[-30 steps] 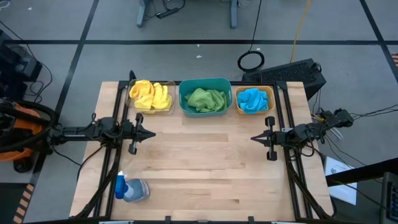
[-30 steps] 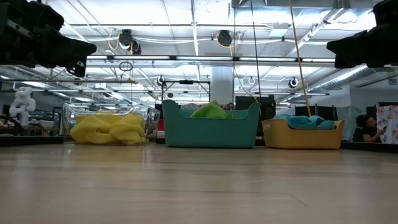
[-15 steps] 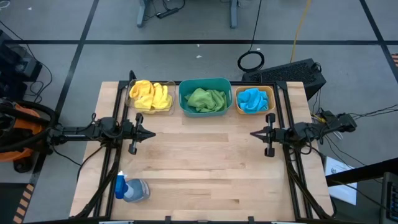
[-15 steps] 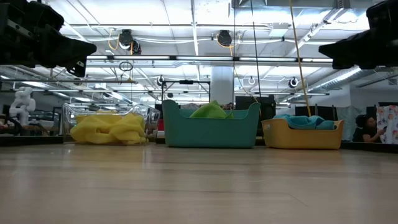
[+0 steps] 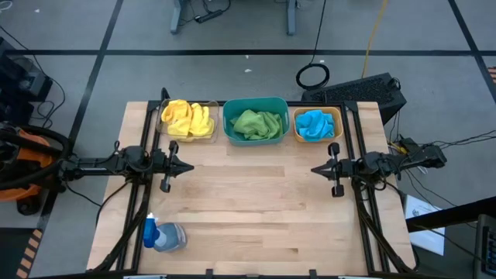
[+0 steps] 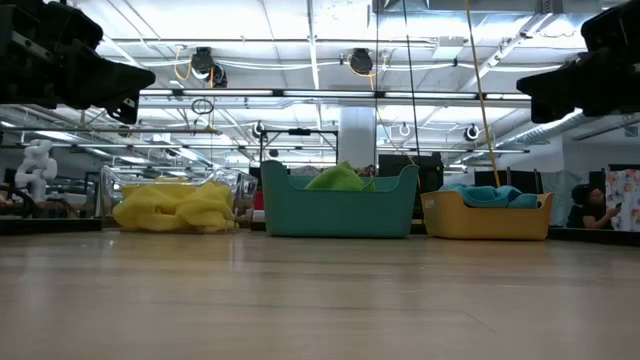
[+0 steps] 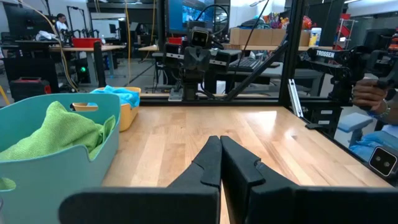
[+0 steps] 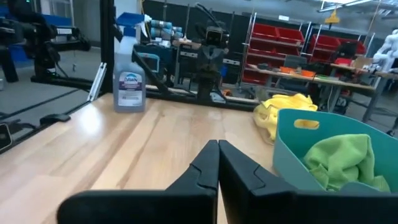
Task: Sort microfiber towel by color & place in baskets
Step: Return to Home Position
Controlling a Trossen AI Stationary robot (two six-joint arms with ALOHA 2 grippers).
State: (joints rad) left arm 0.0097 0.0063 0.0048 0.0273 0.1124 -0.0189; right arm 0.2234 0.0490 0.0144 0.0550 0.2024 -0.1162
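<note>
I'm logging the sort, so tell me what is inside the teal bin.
The teal bin holds a crumpled green towel, heaped above the rim. It covers most of the bin's floor, so anything beneath it cannot be seen.

In the low view we see only dark bits of the left arm (image 6: 60, 55) and the right arm (image 6: 585, 75); the picture's edges cut off the rest. The orange basket (image 6: 487, 222) hides most of the blue towel (image 6: 490, 194). In the left wrist view, the teal basket (image 7: 56, 155) runs off the edge.
</note>
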